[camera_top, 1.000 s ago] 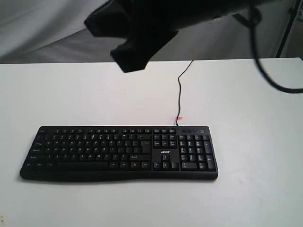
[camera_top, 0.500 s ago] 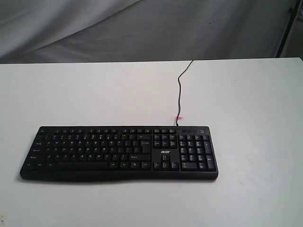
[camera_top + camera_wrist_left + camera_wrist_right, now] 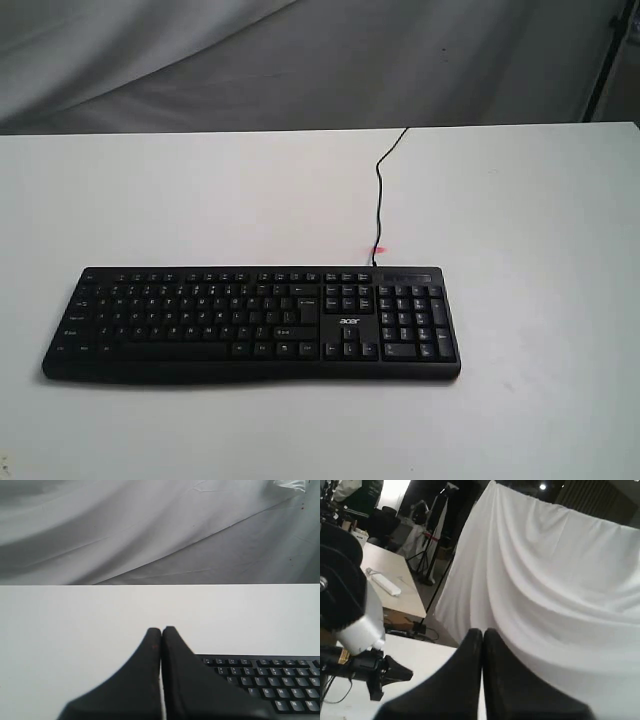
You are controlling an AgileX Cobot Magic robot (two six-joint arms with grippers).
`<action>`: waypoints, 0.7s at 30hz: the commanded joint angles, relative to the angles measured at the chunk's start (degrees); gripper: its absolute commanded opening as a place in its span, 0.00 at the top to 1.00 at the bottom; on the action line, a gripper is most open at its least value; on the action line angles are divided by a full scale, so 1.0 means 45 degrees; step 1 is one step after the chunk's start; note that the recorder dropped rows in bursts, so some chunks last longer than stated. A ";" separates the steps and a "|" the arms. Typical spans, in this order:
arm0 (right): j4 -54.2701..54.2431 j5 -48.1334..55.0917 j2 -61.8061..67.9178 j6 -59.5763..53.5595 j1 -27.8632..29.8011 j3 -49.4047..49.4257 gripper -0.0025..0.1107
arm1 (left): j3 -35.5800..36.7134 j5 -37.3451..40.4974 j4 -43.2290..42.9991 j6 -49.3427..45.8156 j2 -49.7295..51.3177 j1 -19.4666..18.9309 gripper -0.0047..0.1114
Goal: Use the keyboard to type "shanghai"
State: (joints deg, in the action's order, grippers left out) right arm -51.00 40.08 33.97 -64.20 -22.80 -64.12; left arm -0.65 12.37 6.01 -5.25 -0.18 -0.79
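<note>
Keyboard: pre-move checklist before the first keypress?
1. Keyboard flat on the table, keys up: ok.
2. Cable clear of the keys, leaving from the back edge: ok.
3. Left fingers shut for poking: ok, tips together.
4. Right fingers shut: ok, tips together.
5. Right wrist view aimed at the keyboard: not ok, it shows a white curtain and no keys.
6. S key located: cannot tell, legends too small to read in the exterior view.
</note>
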 commanded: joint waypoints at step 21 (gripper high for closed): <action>0.6001 -0.0861 -0.2942 0.4975 0.1156 0.0077 0.98 | 0.0008 -0.0032 0.0051 0.0015 0.0040 0.0050 0.95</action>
State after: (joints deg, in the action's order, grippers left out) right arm -29.72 35.18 21.44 -49.71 -20.34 -64.12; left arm -0.65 12.37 6.01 -5.25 -0.18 -0.79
